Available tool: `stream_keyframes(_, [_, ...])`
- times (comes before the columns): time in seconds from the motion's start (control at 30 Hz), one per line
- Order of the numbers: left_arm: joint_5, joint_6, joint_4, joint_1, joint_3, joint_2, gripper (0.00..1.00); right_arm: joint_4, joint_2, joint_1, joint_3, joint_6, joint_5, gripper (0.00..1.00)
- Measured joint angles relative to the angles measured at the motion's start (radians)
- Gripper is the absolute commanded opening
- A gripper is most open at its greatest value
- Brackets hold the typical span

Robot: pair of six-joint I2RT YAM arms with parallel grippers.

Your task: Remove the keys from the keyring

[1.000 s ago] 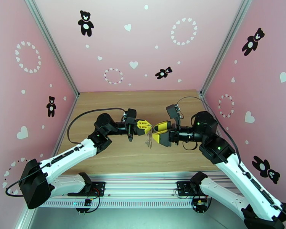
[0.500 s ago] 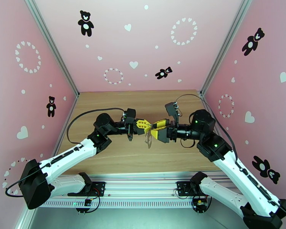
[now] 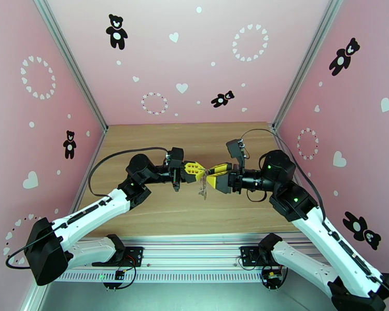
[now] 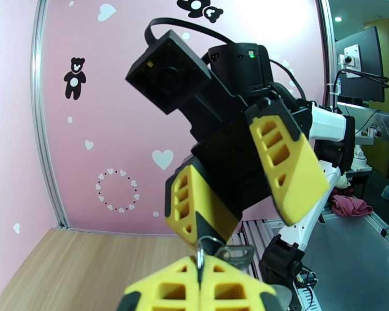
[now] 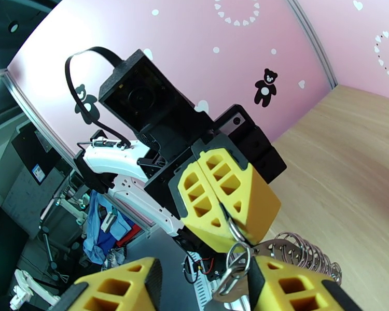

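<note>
Above the middle of the table my two grippers meet tip to tip. My left gripper [image 3: 203, 172] [image 4: 199, 265] [image 5: 235, 233] is shut on the thin metal keyring [image 4: 199, 251] [image 5: 234, 228]. A small flat key [image 4: 237, 253] [image 5: 228, 287] hangs off a silver ring [image 5: 239, 259], beside a coiled wire piece [image 5: 298, 249]. From above, the bunch [image 3: 202, 191] dangles below the fingertips. My right gripper [image 3: 210, 175] [image 4: 251, 226] [image 5: 205, 278] is open. Its jaws straddle the ring and key with a gap still showing, and one finger [image 5: 293, 288] lies close against the key.
The wooden table [image 3: 158, 141] lies well below the grippers. Pink walls [image 3: 49, 110] close it in on the left, back and right. A rail with the arm bases [image 3: 194, 250] runs along the near edge. Black cables loop behind each wrist.
My right gripper's jaws have narrowed around the ring and key, and that arm has shifted slightly. My left gripper stays shut on the keyring in the same place.
</note>
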Motion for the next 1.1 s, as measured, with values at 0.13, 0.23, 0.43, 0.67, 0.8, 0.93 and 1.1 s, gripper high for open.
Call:
stream_keyframes(0.13, [-0.002,0.000,0.000,0.000,0.000,0.000,0.00,0.000,0.010,0.000,0.000,0.004,0.005,0.40])
stream_keyframes(0.23, [-0.004,0.000,0.002,0.000,0.000,0.000,0.00,0.000,0.011,0.000,0.000,0.003,0.013,0.37])
stream_keyframes(0.43, [-0.009,0.000,0.003,0.000,0.000,0.000,0.00,-0.010,0.012,0.000,0.000,-0.005,0.029,0.27])
stream_keyframes(0.67, [-0.010,0.000,0.003,0.000,0.000,0.000,0.00,-0.016,0.014,0.000,0.000,-0.017,0.047,0.18])
stream_keyframes(0.8, [-0.012,0.001,0.002,0.000,0.000,0.000,0.00,-0.035,0.017,0.000,0.000,-0.027,0.062,0.10])
stream_keyframes(0.93, [-0.012,0.004,0.000,0.000,-0.001,0.000,0.00,-0.056,0.018,0.000,0.000,-0.038,0.082,0.05])
stream_keyframes(1.1, [-0.018,0.013,-0.010,0.000,-0.002,0.000,0.00,-0.067,0.018,0.000,0.003,-0.049,0.101,0.00])
